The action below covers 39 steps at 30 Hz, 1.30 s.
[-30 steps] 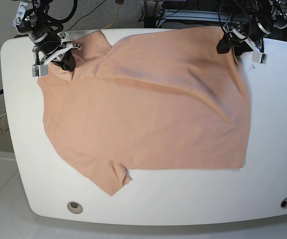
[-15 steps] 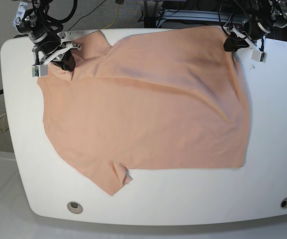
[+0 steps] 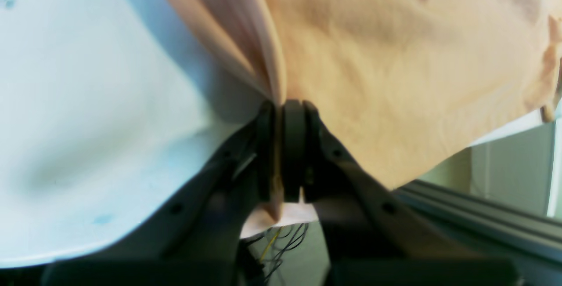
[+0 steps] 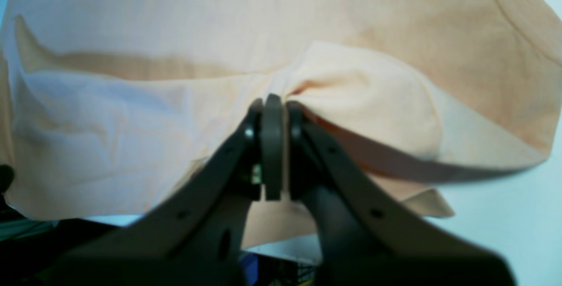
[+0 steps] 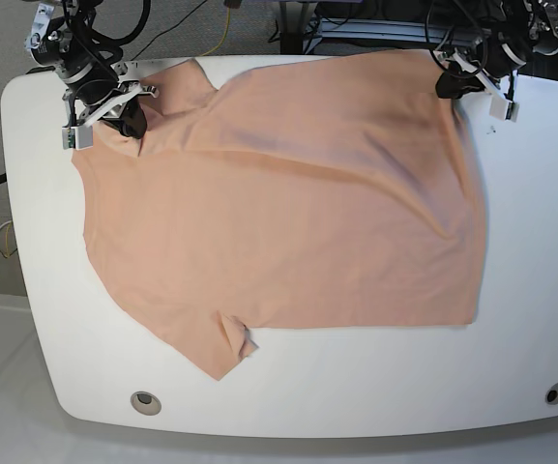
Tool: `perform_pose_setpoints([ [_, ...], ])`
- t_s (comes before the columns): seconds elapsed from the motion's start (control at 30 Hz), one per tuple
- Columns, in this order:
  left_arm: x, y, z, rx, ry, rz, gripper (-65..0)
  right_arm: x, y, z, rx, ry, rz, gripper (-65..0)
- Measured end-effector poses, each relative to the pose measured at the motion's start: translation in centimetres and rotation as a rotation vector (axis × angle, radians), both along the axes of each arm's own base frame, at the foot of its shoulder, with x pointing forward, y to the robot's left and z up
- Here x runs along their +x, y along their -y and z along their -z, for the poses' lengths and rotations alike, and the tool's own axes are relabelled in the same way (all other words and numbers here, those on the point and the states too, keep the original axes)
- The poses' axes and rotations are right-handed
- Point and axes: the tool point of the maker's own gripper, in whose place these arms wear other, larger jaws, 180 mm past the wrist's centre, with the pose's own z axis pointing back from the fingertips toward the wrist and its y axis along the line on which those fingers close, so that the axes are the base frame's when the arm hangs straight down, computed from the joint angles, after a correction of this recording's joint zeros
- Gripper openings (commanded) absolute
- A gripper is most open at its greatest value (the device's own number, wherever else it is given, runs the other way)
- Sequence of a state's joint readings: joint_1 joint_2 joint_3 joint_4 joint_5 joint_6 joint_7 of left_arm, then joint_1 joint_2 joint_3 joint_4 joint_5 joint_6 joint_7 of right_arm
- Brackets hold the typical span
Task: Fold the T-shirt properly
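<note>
- Nearest the camera in the base view, a bare strip of the white table [image 5: 356, 387] runs below the shirt's lower edge, with a sleeve tip hanging toward the front rim.
- The T-shirt [image 5: 288, 213] lies spread flat across most of the table, a few shallow wrinkles fanning toward its far right corner.
- It looks like thin, limp cloth: light, soft, likely to sag and drag between two holds rather than keep any shape, and not fragile.
- At the far left of the base view, the right gripper [image 4: 274, 101] has its jaws pressed together on a raised pucker of fabric near the sleeve and shoulder.
- At the far right, the left gripper [image 3: 285, 103] is likewise clamped on a pleat of the shirt's far corner, right at the table's back edge.
- These two far-edge holds seem sensible; lifting both evenly should carry the edge over without bunching, though a shallow pinch could slip.
</note>
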<state>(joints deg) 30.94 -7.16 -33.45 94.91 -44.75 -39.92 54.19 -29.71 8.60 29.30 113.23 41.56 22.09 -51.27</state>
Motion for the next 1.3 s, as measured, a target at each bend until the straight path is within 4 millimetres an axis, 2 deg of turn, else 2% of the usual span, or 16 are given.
perform_pose_setpoints([
  [0.2,0.5,-1.0,-0.4,0.033,0.005,-0.002,-63.3,0.1,0.0,0.0,0.001,0.002,0.0,-64.5],
  [0.33,1.9,-1.9,-2.1,0.077,0.064,-0.003,-63.3,0.1,0.0,-0.1,-0.001,0.004,0.0,-64.5],
  [0.53,3.6,-1.6,-3.8,0.086,0.137,0.008,-63.3,0.1,0.0,-0.1,0.001,0.004,0.0,-64.5],
  [0.97,4.9,-1.3,-4.4,0.077,0.172,0.011,-63.3,0.8,-1.5,-1.5,0.134,0.061,0.007,-64.5],
  [1.3,5.9,-1.3,-5.0,0.078,0.198,0.01,-63.3,2.0,-1.8,-2.4,0.16,0.101,0.006,-65.0],
])
